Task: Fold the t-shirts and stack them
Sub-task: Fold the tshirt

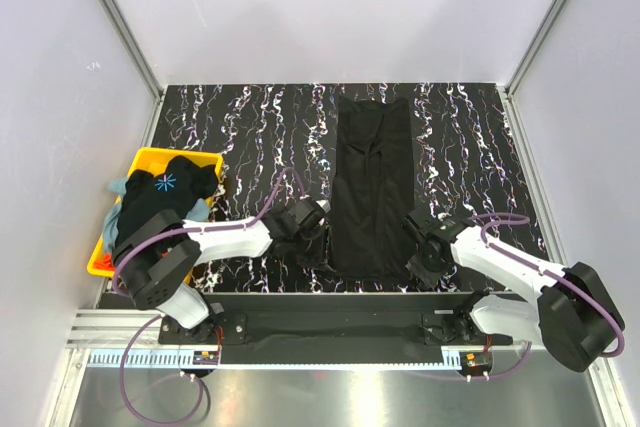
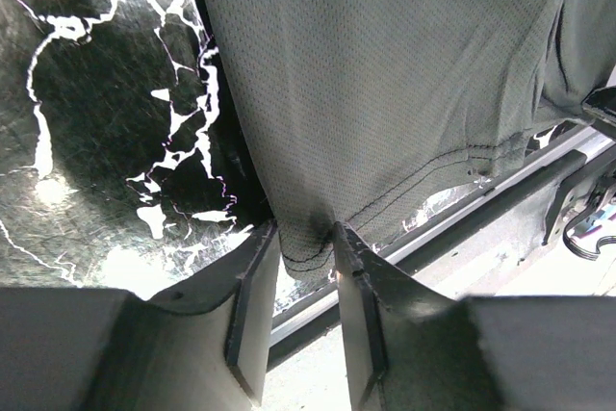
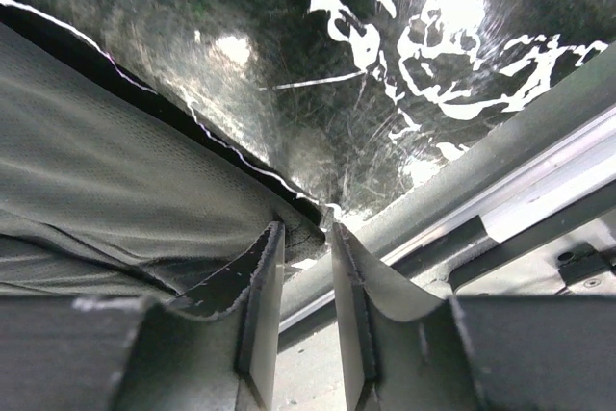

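Because the black t-shirt [image 1: 371,187] lies folded lengthwise mid-worktop [image 1: 250,127], right of the yellow bin [image 1: 150,159], left pincer [image 2: 306,238] and right pincer [image 3: 306,228] each pinch a near hem corner, narrowly parted, probably for folding.

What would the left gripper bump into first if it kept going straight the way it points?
Probably the black t-shirt. The left gripper already has the shirt's stitched hem corner between its fingertips, so cloth comes first, with the marbled table underneath.
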